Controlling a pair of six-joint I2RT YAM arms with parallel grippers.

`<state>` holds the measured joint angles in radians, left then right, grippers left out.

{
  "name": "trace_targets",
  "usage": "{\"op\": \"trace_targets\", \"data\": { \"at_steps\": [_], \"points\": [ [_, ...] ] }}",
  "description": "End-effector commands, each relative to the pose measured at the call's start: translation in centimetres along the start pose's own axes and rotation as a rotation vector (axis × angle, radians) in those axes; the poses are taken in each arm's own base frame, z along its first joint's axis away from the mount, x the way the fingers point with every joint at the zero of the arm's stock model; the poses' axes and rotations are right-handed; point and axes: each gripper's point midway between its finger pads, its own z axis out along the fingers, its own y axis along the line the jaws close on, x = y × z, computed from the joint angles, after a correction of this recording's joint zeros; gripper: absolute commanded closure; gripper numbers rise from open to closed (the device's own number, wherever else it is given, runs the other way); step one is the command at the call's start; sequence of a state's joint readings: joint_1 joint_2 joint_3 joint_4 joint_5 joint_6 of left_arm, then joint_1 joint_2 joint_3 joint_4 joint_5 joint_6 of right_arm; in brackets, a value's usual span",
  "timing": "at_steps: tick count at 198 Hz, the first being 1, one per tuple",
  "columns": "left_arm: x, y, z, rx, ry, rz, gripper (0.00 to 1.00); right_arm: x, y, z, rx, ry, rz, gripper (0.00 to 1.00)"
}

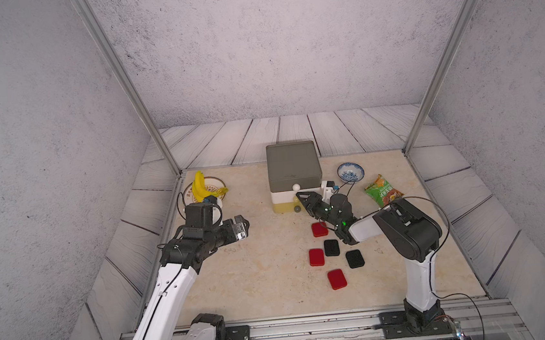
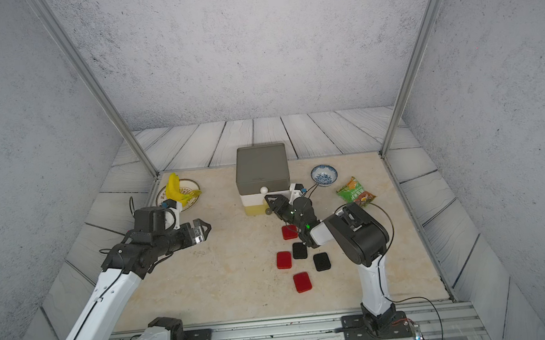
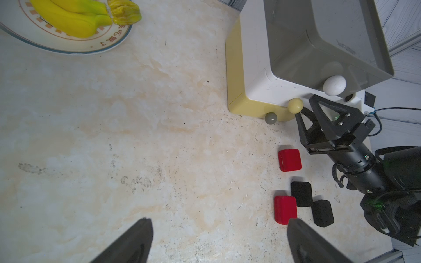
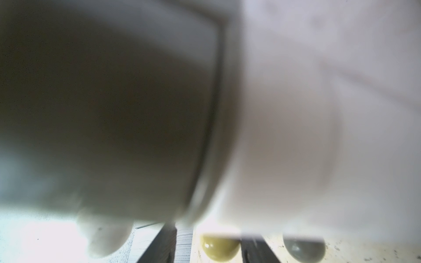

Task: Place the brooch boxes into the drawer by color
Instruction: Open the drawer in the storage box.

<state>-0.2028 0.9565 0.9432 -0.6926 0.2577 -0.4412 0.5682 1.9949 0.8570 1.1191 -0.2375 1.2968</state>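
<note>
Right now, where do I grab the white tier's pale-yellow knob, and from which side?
Grip the pale-yellow knob on its ball, coming from the front of the drawer, level with the white tier. It's a small sphere standing proud of a flat face; the right gripper straddles it.

I see a beige marble table (image 1: 257, 279); grey planks (image 1: 261, 134) border it, speckled grey walls (image 1: 270, 43) rise behind it, and metal posts (image 1: 127, 82) stand at its far corners.

Brooch boxes (image 1: 331, 247) before the drawer (image 1: 292, 165)
</note>
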Motion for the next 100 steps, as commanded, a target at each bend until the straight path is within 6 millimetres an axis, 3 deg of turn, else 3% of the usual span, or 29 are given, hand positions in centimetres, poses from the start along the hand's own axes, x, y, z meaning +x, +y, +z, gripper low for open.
{"op": "trace_targets", "data": {
  "at_steps": [1,100],
  "points": [
    [0.1,0.5,0.0,-0.011,-0.006,0.012,0.02,0.3,1.0,0.2,-0.025,-0.012,0.001,0.5],
    [0.2,0.5,0.0,-0.012,-0.006,0.017,0.02,0.3,-0.2,-0.1,0.065,-0.037,0.015,0.49]
  ]
}}
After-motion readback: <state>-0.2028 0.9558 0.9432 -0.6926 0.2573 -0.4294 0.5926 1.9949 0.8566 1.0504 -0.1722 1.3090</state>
